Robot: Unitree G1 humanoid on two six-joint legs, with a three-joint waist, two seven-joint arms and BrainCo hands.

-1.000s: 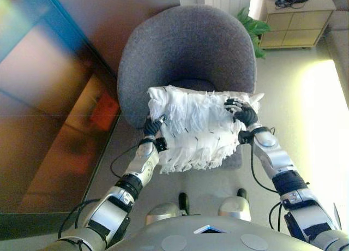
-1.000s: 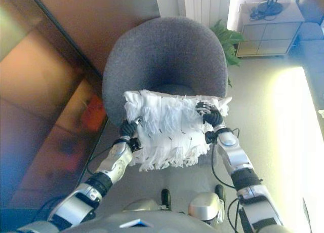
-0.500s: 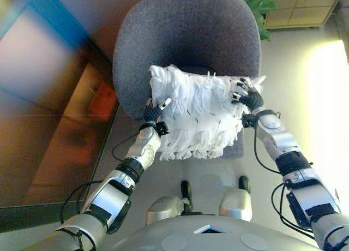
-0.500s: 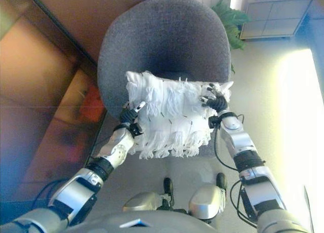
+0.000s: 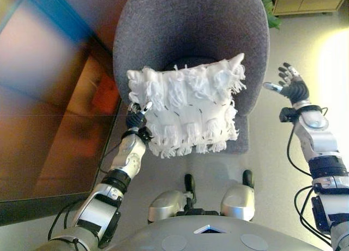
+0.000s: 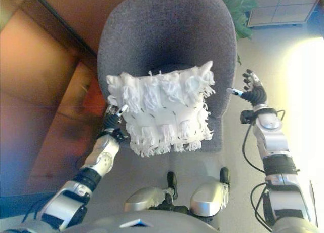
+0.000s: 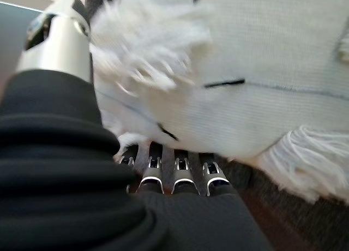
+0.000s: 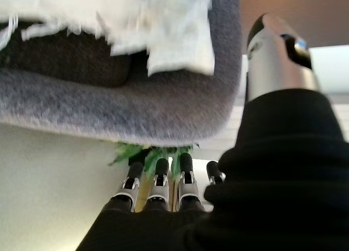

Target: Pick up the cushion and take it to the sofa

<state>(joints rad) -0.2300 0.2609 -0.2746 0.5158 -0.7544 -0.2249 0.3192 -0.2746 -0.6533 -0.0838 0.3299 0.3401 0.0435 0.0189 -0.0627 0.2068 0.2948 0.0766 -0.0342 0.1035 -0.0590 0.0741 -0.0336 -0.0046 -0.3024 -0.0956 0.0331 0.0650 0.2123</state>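
While right hand [image 5: 292, 88] hangs open, left hand [image 5: 136, 119] is open beside white fringed cushion [image 5: 188, 109].

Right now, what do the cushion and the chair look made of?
Cushion: white knitted or woven fabric, matte, with shaggy fringe rows and thin dark stitch marks; looks soft. Armchair: grey felt-like upholstery, matte and slightly fuzzy; its frame is hidden.

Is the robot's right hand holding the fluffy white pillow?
No, the right robot hand is spread open in the air beside the grey chair, away from the cushion.
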